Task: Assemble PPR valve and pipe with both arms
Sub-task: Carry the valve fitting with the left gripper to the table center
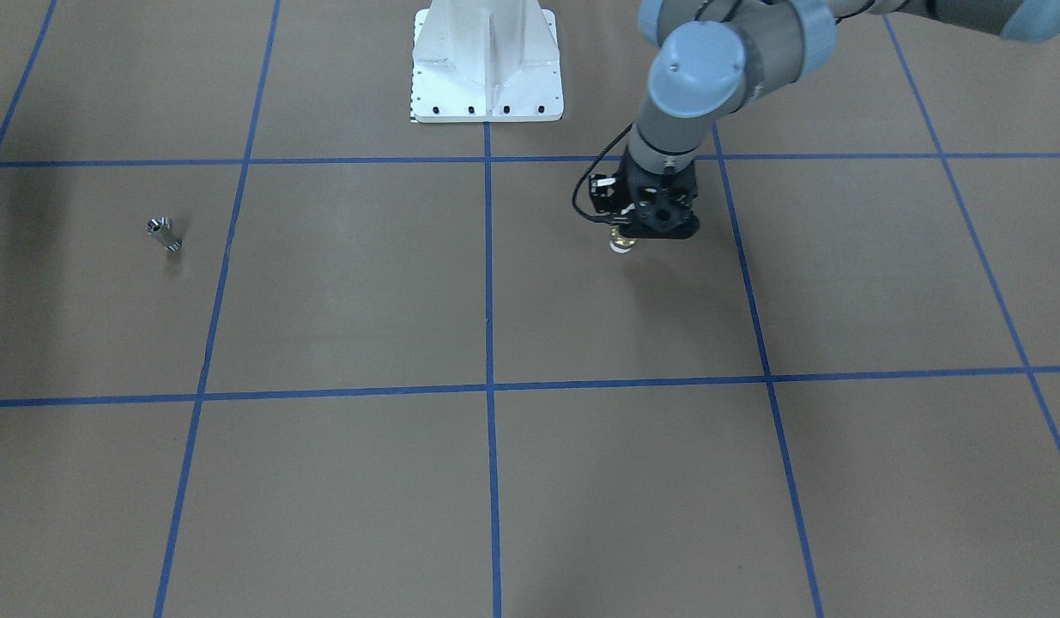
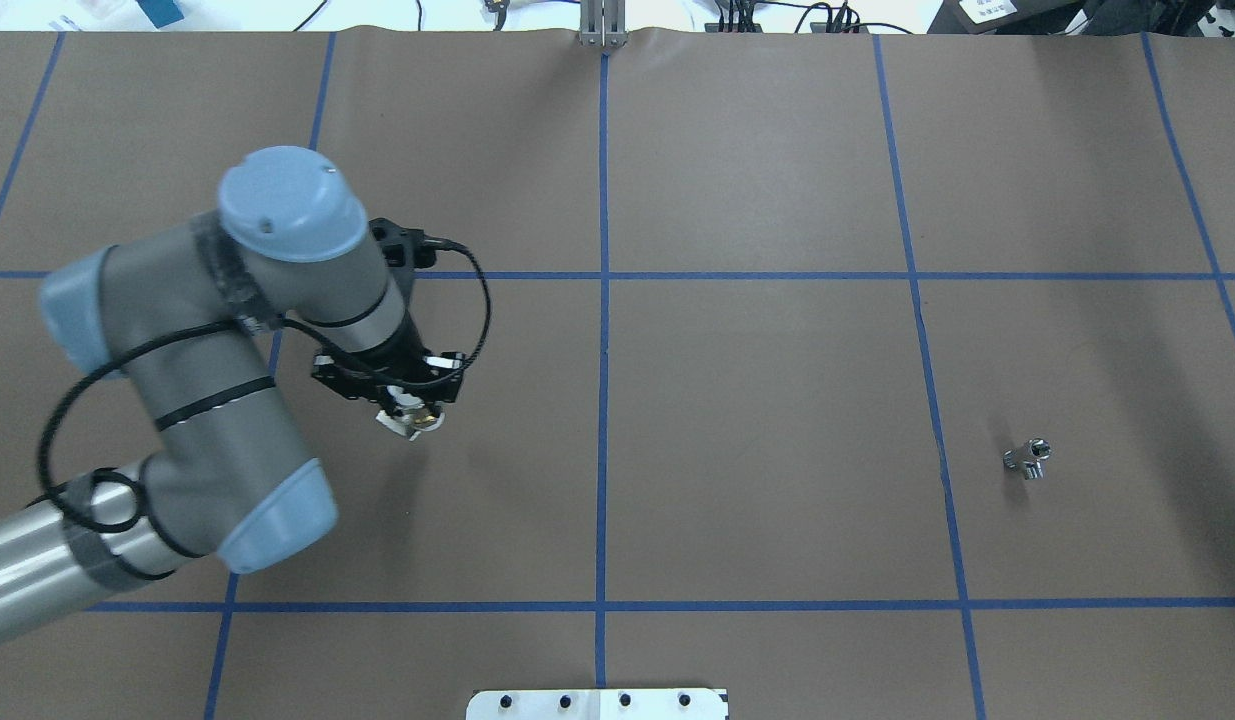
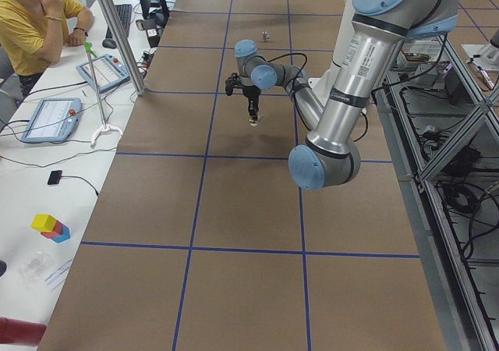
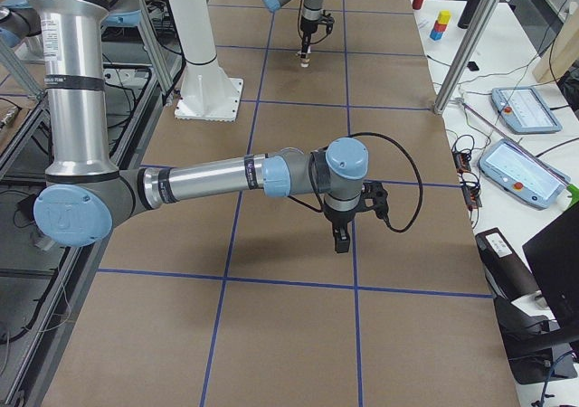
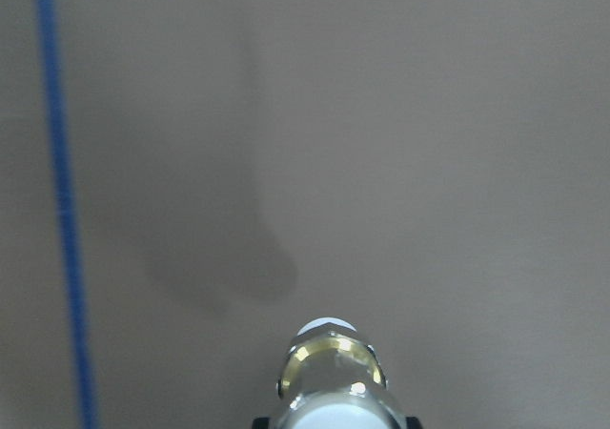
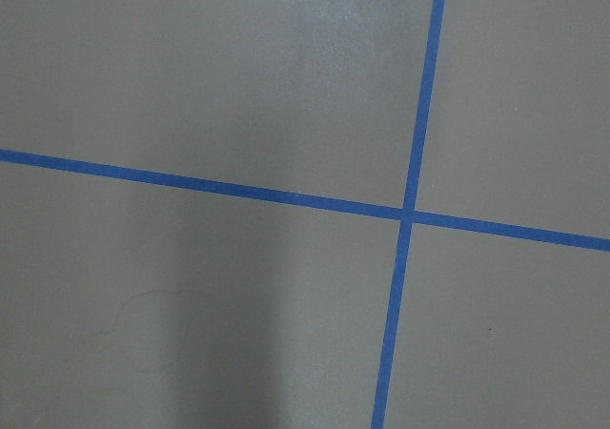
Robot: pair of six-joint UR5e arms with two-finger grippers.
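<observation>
My left gripper is shut on the PPR valve, a white cylinder with a brass band. It holds the valve end-down just above the brown table; the front view shows the valve under the gripper. In the left wrist view the valve sticks out between the fingers, with its shadow on the table. The pipe, a small shiny silver stub, lies alone far across the table. My right gripper shows only in the exterior right view, low over the table; I cannot tell if it is open.
The white bolted pedestal base stands at the robot's side of the table. Blue tape lines grid the brown surface. A seated person, tablets and a metal post are along the far bench.
</observation>
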